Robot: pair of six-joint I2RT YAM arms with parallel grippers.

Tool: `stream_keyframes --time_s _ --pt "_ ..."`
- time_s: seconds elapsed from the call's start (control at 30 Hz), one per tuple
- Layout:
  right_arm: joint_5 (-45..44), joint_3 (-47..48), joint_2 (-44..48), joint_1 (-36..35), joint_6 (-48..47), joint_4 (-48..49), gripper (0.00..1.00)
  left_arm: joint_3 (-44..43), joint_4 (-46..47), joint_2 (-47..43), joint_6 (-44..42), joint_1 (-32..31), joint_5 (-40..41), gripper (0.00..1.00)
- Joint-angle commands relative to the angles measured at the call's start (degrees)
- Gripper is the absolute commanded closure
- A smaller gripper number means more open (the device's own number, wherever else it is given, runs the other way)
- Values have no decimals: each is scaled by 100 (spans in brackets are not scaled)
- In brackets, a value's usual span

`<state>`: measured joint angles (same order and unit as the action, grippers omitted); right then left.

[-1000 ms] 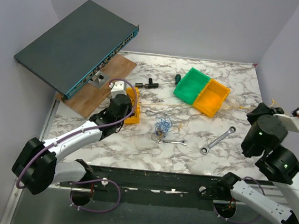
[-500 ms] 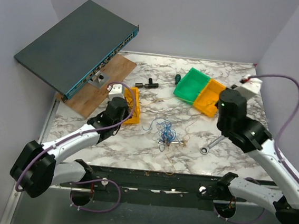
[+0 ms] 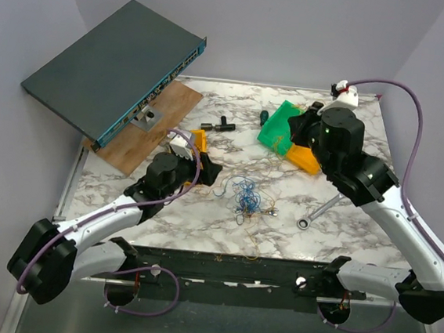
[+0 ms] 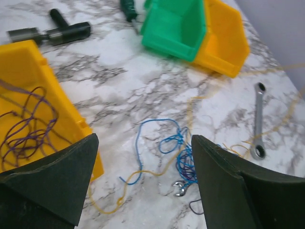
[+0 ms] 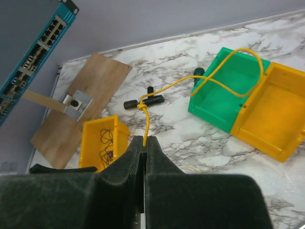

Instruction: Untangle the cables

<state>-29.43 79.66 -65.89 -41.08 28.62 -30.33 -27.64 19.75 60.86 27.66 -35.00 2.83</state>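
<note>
The cables (image 3: 244, 196) lie in a small blue, yellow and dark tangle mid-table, seen close up as blue loops (image 4: 180, 149) crossed by a yellow strand. A small silver wrench (image 4: 180, 187) sits in the tangle. My left gripper (image 4: 145, 186) is open just above and to the left of the bunch, and nothing is between its fingers; it also shows from above (image 3: 200, 163). My right gripper (image 5: 144, 139) is shut on a knotted yellow cable (image 5: 147, 119) that loops over the green bin (image 5: 224, 98). That gripper is raised near the bin (image 3: 294, 132).
A yellow bin (image 4: 28, 95) holding a purple cable is at the left. An orange bin (image 3: 305, 157) adjoins the green one. A ratchet wrench (image 3: 316, 209), a black tool (image 3: 218, 124), a wooden board (image 3: 151, 128) and a tilted network switch (image 3: 114, 65) are also here.
My left gripper has opened and swung from the yellow bin toward the tangle. My right arm has moved from the right side toward the back, over the green bin, drawing the yellow cable along.
</note>
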Motion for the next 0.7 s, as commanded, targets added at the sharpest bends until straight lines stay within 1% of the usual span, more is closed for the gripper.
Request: stream_keyframes --time_s 0.0,0.13,0.23,0.3,0.43,0.57,0.67 --pt "566 76 -272 25 372 136 99 132 1312 126 -180 -42 -1933 21" --pt "889 -119 -310 21 567 411 99 -76 1781 672 24 -63 -3000 27" --pt "1057 -200 -347 21 683 556 99 -141 2067 903 99 -131 -3333 31" --pt "1136 -214 -393 24 738 594 99 -236 2017 1006 54 -208 -3403 33" --pt "1296 -227 -478 22 815 621 99 -494 1858 1283 -23 -389 -3483 33" --pt "1399 -287 -498 23 880 694 99 -906 1594 1738 -43 -540 -3255 34" --pt "1405 -319 -513 23 926 720 99 -1125 1323 1894 -30 -676 -2850 35"
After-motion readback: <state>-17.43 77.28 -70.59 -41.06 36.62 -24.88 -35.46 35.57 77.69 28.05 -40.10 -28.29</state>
